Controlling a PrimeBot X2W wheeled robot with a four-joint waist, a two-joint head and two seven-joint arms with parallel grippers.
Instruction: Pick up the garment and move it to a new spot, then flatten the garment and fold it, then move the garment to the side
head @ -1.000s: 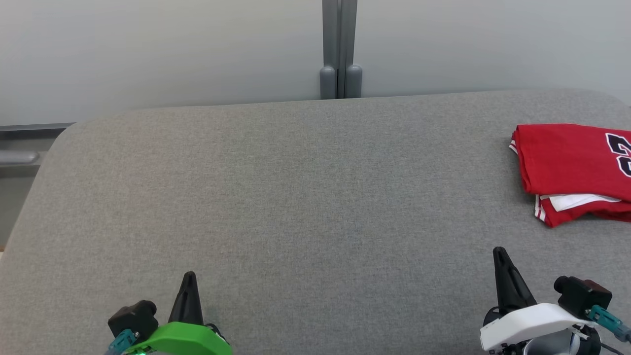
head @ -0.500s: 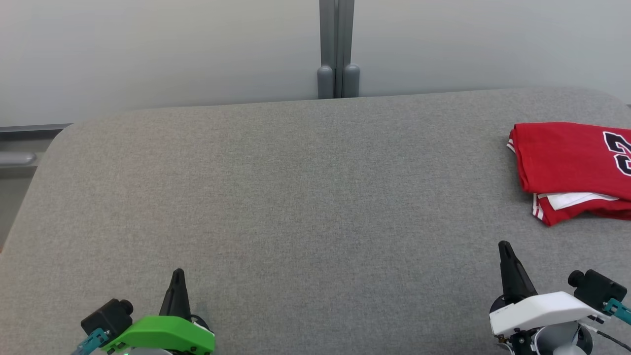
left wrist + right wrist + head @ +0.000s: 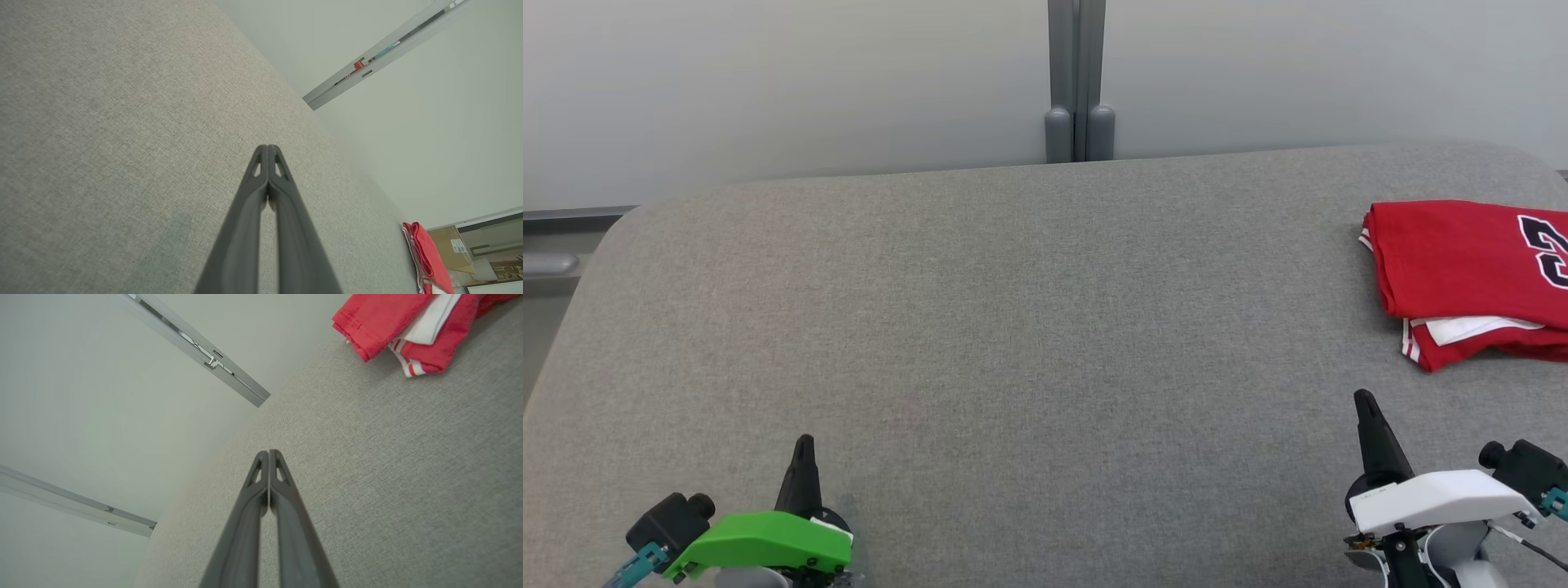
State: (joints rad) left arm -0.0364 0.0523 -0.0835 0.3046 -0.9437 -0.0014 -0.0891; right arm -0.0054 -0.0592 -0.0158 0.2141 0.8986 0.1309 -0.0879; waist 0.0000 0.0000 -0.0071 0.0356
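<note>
We found the garment (image 3: pixel 1462 269), red and folded, lying on the grey padded table (image 3: pixel 1045 327). In the head view it lay out at about three o'clock, and the picture's edge cut off its right part. A dark number with a white outline showed on its top layer. A white layer and striped trim peeked out along its near edge.

Our left gripper (image 3: pixel 803 445) sat at seven o'clock, its fingers pressed together and holding nothing, tips pointing toward twelve. Our right gripper (image 3: pixel 1364 400) sat at five o'clock, likewise closed and empty. It was well apart from the garment, which lay toward one o'clock from it. In the right wrist view the garment's folded corner lay at one o'clock beyond the closed fingers.

Behind the table stood a pale wall (image 3: pixel 768 82) with a grey post (image 3: pixel 1078 73) at twelve o'clock.
</note>
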